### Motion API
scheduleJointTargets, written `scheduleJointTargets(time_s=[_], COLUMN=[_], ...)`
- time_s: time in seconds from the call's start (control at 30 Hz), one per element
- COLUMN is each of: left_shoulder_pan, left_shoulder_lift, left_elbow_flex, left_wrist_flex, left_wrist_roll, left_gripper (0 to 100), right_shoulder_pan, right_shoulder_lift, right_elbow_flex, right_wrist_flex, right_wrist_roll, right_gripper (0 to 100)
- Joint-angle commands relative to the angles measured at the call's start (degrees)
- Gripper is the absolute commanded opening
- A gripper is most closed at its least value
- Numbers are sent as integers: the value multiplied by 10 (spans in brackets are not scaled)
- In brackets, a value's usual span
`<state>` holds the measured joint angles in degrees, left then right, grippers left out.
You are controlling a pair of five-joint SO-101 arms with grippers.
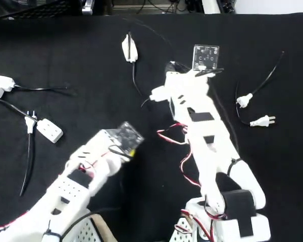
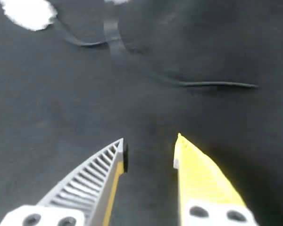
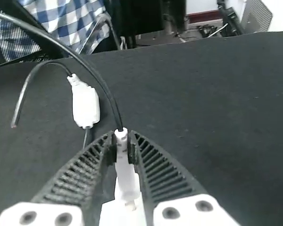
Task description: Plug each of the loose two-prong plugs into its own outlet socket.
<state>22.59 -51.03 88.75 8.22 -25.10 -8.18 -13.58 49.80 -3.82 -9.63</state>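
Right gripper (image 3: 121, 141) clamped on a white plug (image 3: 124, 173), white socket (image 3: 85, 106) lying just ahead on the black table (image 3: 217, 103), left gripper (image 2: 150, 146) spread open over the table, holding nothing.

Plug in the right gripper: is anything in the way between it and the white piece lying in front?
Nothing visible is in the way. The plug is clamped in the right gripper, and the white piece lies just ahead on bare cloth. The plug's own black cord curves past beside it.
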Motion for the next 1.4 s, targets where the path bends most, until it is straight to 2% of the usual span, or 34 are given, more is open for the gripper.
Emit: scheduleJointTargets(time_s=[0.0,0.23,0.37,0.5,0.63,0.73,0.87,0.97,1.1,1.2,1.3,1.37], left_shoulder_pan=[79,153,158,120,74,75,75,62,-2,-59,-120,-160], left_shoulder_lift=[12,18,18,19,19,19,18,12,11,11,11,11], left_elbow_flex=[-27,-44,-48,-30,18,45,46,50,24,-19,-80,-109], left_wrist_flex=[-9,-12,-13,-18,-97,-141,-142,-142,-140,-88,33,113], left_wrist_roll=[5,6,5,5,5,5,5,4,10,55,127,149], left_gripper=[184,184,184,184,184,184,184,184,184,184,188,188], right_shoulder_pan=[-11,-15,-27,-45,-49,-48,-47,-29,-20,-20,-3,5], right_shoulder_lift=[-28,-30,-31,-31,-46,-89,-146,-166,-131,-73,9,58], right_elbow_flex=[0,29,35,35,36,39,39,45,63,25,-36,-80], right_wrist_flex=[4,6,29,61,102,156,242,249,207,232,261,284], right_wrist_roll=[-4,-3,-2,11,37,38,39,45,99,110,110,116], right_gripper=[12,12,12,12,12,12,12,15,15,18,64,100])
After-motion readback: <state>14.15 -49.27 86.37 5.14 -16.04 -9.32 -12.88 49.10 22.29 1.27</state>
